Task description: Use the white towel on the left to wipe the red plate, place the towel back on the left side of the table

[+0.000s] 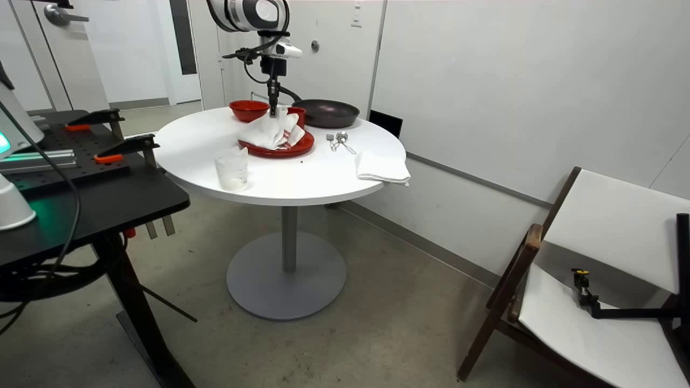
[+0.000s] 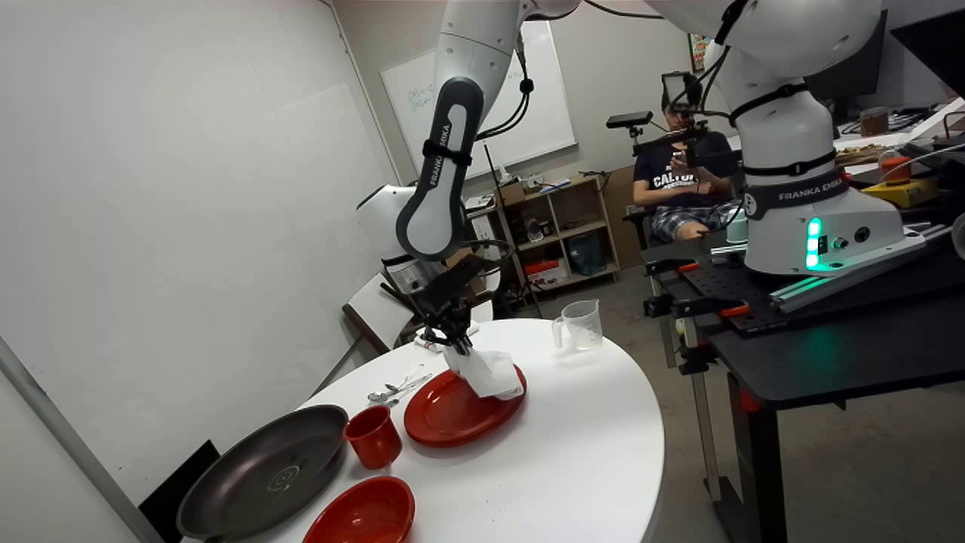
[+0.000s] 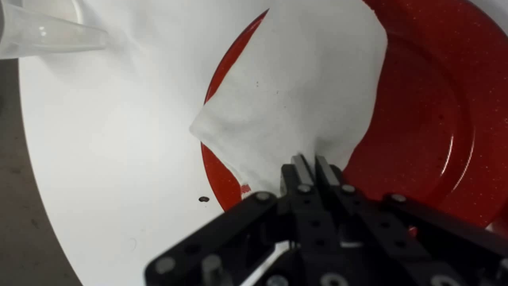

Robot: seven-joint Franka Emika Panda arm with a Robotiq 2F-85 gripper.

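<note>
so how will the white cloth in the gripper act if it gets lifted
Probably floppy: the cloth creases and drapes from the gripper onto the red plate. Likely light too, as its edges look thin. One corner shows past the plate in the wrist view, so it may trail.

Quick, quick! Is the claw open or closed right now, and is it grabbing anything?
Claw: closed, holding the white towel over the red plate.

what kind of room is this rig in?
Probably a robotics lab or office workspace, judging by an exterior view: a robot arm mounted on a black desk, a marked-up whiteboard, and open shelving holding assorted items.
</note>
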